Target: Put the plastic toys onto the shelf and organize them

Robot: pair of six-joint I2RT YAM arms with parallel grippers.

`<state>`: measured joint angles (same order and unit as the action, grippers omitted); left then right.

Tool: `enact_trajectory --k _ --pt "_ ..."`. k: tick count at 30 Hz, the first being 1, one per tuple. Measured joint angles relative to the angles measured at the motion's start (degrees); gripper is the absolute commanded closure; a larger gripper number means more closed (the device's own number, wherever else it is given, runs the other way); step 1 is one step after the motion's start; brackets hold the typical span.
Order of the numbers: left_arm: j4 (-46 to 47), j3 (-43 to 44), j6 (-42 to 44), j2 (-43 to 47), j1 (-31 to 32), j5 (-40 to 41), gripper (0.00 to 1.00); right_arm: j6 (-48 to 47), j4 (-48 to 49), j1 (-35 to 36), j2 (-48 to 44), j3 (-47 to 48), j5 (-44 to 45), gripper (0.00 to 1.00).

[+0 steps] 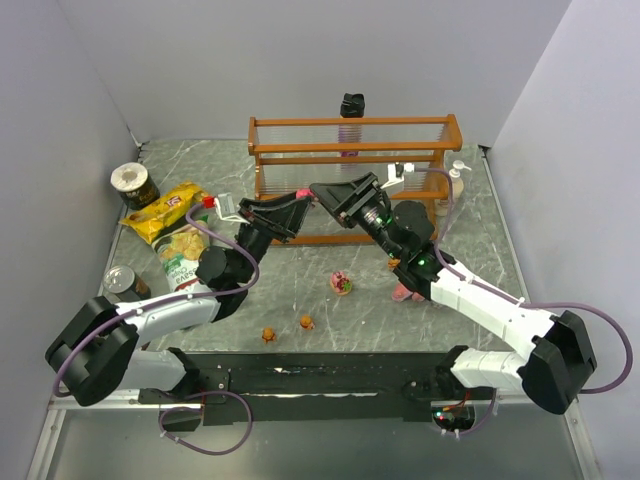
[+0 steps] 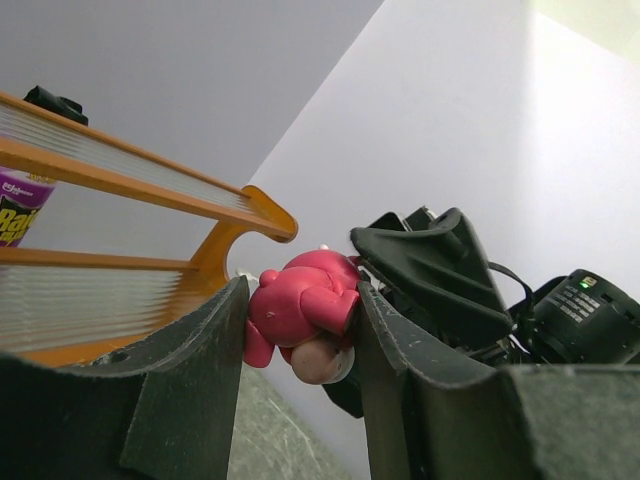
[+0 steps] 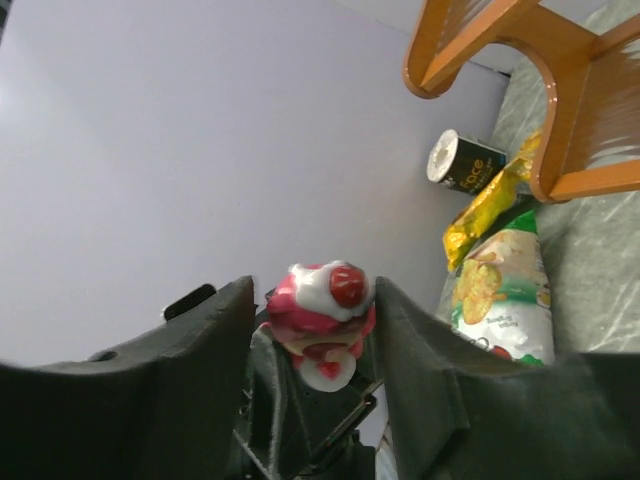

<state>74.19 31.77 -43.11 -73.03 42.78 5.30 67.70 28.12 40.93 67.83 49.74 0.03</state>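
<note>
A pink plastic toy [image 2: 300, 305] is clamped between my left gripper's [image 2: 303, 292] fingers, raised just in front of the shelf [image 2: 150, 185]. My right gripper [image 3: 312, 290] faces it from the other side. Its jaws straddle the same toy [image 3: 322, 300], touching it on one side with a small gap on the other. From above, both grippers [image 1: 300, 205] [image 1: 318, 195] meet at the toy [image 1: 303, 192] by the low front of the wooden shelf [image 1: 350, 150]. On the table lie a pink-and-green toy [image 1: 342, 283], a pink toy [image 1: 403, 292] and three orange toys [image 1: 269, 334] [image 1: 306, 322].
Chip bags [image 1: 165, 210] [image 1: 185, 255] and two cans [image 1: 135, 183] [image 1: 120, 282] sit at the left. A black-capped purple can [image 1: 351, 105] stands behind the shelf and a white bottle [image 1: 458, 180] at its right end. Walls enclose the table on three sides.
</note>
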Motion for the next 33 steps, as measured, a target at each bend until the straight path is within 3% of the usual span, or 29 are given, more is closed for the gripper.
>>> enact_trajectory --k 4,5,8,11,15,20,26,33 --pt "0.1 0.0 0.2 0.0 0.0 0.2 0.99 0.4 -0.3 -0.7 0.7 0.2 -1.8 0.65" --pt "0.0 0.0 0.3 0.0 0.0 0.2 0.99 0.4 -0.4 -0.8 0.7 0.2 -2.1 0.74" --pt "0.1 0.0 0.3 0.0 0.0 0.2 0.89 0.2 -0.4 -1.0 0.7 0.2 -2.5 0.89" --pt "0.0 0.0 0.3 0.0 0.0 0.2 0.65 -0.4 -0.5 -1.0 0.7 0.3 -2.7 1.00" --pt "-0.5 0.0 0.4 0.1 0.1 0.3 0.28 -2.5 -2.8 -1.4 0.3 1.3 -3.1 1.00" --pt "-8.0 0.0 2.9 3.3 0.2 3.3 0.00 -8.1 -8.9 -3.0 -2.9 1.4 -2.5 1.00" --pt "-20.6 0.1 4.7 12.8 0.2 8.6 0.04 -19.6 -10.4 -5.3 -9.4 -1.9 2.3 1.00" --pt "-42.7 4.1 4.8 21.7 0.2 14.6 0.04 -38.1 -4.5 -5.1 -8.2 -11.5 10.1 1.00"
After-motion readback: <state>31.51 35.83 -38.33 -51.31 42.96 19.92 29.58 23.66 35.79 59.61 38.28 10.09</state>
